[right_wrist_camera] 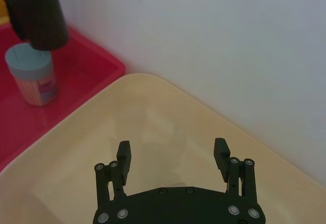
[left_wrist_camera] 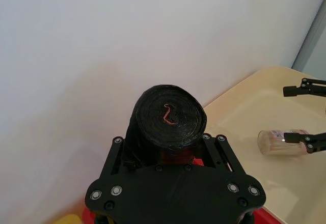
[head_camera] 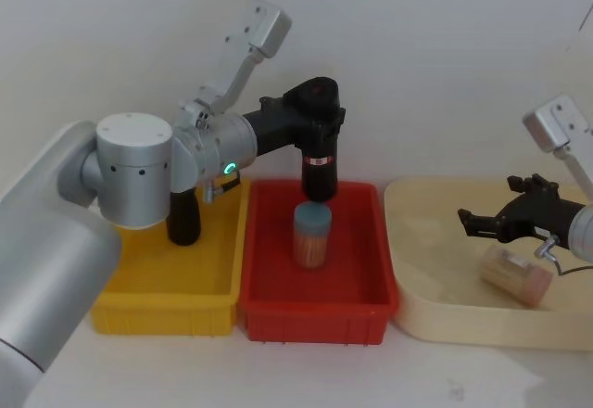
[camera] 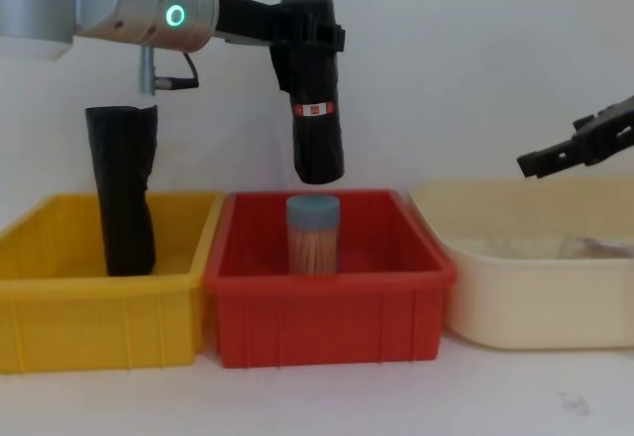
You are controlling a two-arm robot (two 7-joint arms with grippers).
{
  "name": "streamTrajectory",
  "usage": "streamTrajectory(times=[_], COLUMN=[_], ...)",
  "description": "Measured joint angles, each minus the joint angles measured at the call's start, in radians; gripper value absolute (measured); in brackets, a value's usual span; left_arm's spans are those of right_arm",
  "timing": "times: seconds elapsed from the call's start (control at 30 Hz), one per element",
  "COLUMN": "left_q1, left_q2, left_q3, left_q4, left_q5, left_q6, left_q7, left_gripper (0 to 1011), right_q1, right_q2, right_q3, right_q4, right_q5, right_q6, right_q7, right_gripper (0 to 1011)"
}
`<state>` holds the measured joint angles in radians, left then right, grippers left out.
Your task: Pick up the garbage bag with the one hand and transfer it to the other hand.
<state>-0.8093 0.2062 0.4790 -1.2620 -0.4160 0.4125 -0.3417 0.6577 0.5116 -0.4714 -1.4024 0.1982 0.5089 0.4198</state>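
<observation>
The garbage bag (head_camera: pixel 320 172) is a black roll with a red and white label, hanging upright above the red bin (head_camera: pixel 357 306). My left gripper (head_camera: pixel 313 116), on the wrist with the green ring light, is shut on the roll's upper part. From the chest, the garbage bag (camera: pixel 317 134) ends just above a blue-lidded jar. The left wrist camera faces the garbage bag's round end (left_wrist_camera: pixel 170 116) between the black jaws. My right gripper (head_camera: pixel 482 218) hovers open and empty over the cream tray (head_camera: pixel 417 320); its fingers (right_wrist_camera: pixel 124 155) stand well apart.
A jar of toothpicks (head_camera: pixel 311 234) with a blue lid stands in the red bin under the roll. A tall black object (head_camera: pixel 183 218) stands upright in the yellow bin (head_camera: pixel 167 311). A clear jar (head_camera: pixel 516 278) lies on its side in the cream tray, beneath the right gripper.
</observation>
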Motion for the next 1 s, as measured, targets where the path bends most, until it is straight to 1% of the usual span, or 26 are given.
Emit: streamTrajectory(times=[0.2,0.3,0.57,0.6,0.63,0.67,0.77,0.8,0.97,1.0], left_q1=[-0.011,-0.015,-0.022,-0.022,-0.022,-0.023,-0.024,-0.025,-0.026,-0.026], left_q2=[-0.011,-0.014,-0.022,-0.022,-0.023,-0.023,-0.025,-0.025,-0.026,-0.026], left_q3=[0.009,0.011,0.016,0.017,0.018,0.018,0.019,0.019,0.020,0.020], left_q4=[0.027,0.033,0.050,0.051,0.053,0.054,0.057,0.058,0.061,0.062], left_q5=[0.010,0.012,0.019,0.019,0.020,0.020,0.021,0.022,0.022,0.023], left_q6=[-0.021,-0.027,-0.040,-0.041,-0.043,-0.044,-0.046,-0.047,-0.049,-0.050], left_q7=[0.004,0.006,0.009,0.009,0.009,0.009,0.010,0.010,0.010,0.010], left_gripper=[487,487,487,487,487,487,487,487,487,487], right_q1=[0.002,0.008,0.035,0.043,0.046,0.054,0.071,0.081,0.118,0.130], right_q2=[-0.013,-0.025,-0.072,-0.085,-0.089,-0.104,-0.128,-0.142,-0.188,-0.201], right_q3=[0.001,0.000,-0.013,-0.016,-0.018,-0.022,-0.027,-0.031,-0.042,-0.045], right_q4=[0.000,0.004,0.037,0.050,0.054,0.071,0.097,0.121,0.197,0.222], right_q5=[0.008,0.014,0.034,0.040,0.043,0.049,0.058,0.063,0.078,0.082], right_q6=[-0.022,-0.044,-0.113,-0.131,-0.140,-0.160,-0.190,-0.208,-0.264,-0.281], right_q7=[0.019,0.031,0.073,0.084,0.088,0.100,0.115,0.125,0.152,0.161], right_gripper=[1000,1001,1001,1000,1000,1000,1000,1000,1001,1001])
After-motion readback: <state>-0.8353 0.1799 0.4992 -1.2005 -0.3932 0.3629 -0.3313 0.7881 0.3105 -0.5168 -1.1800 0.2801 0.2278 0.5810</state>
